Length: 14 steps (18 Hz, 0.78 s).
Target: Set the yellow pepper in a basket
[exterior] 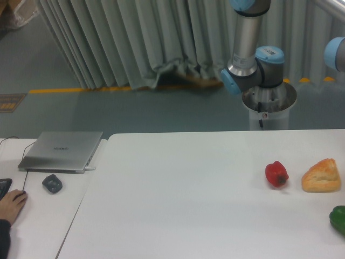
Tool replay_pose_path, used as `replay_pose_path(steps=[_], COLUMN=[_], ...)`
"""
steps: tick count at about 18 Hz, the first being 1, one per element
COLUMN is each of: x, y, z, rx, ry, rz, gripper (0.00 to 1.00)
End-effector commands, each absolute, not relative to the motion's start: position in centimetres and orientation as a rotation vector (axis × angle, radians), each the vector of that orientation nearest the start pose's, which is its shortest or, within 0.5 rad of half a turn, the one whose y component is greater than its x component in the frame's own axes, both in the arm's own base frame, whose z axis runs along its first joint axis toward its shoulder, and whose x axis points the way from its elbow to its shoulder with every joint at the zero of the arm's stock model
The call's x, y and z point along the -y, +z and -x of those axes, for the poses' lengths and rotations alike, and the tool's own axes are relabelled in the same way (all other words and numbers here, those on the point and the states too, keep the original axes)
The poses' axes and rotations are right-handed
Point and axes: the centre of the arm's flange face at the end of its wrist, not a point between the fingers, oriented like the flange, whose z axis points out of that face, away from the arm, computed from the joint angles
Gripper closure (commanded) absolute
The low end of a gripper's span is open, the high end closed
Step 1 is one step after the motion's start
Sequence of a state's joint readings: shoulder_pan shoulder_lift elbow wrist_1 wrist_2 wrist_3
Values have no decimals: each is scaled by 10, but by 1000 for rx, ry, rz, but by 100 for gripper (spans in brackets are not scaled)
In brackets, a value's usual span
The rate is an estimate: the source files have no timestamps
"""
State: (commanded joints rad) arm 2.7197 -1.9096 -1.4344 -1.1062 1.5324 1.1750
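One arm (249,51) shows only as grey tubes and blue joints above its pedestal (268,108) behind the desk (188,199); its hand lies outside the picture, so whether it is wide or narrow cannot be told. No yellow pepper or basket can be seen anywhere on the desk. Near the right edge lie a red pepper (276,174), a bread loaf (322,176) just beside it, and a green pepper (338,218) cut off by the frame. At the far left sit a closed laptop (62,151), a small dark object (52,183), and a person's hand (11,205) on a mouse. Grey curtains (135,38) hang behind.
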Motion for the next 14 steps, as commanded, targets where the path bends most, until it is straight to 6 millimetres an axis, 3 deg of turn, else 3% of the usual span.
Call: replay_pose_path(steps=[3,5,9,14], x=[-393,-383,-377,-364], y=[410,404,366,348], z=[553,573,606,626], rx=[-37,-1,21,19], ry=[358,379,389,389], rz=[2980,2975,2982,2991], gripper=[58,58,58,58])
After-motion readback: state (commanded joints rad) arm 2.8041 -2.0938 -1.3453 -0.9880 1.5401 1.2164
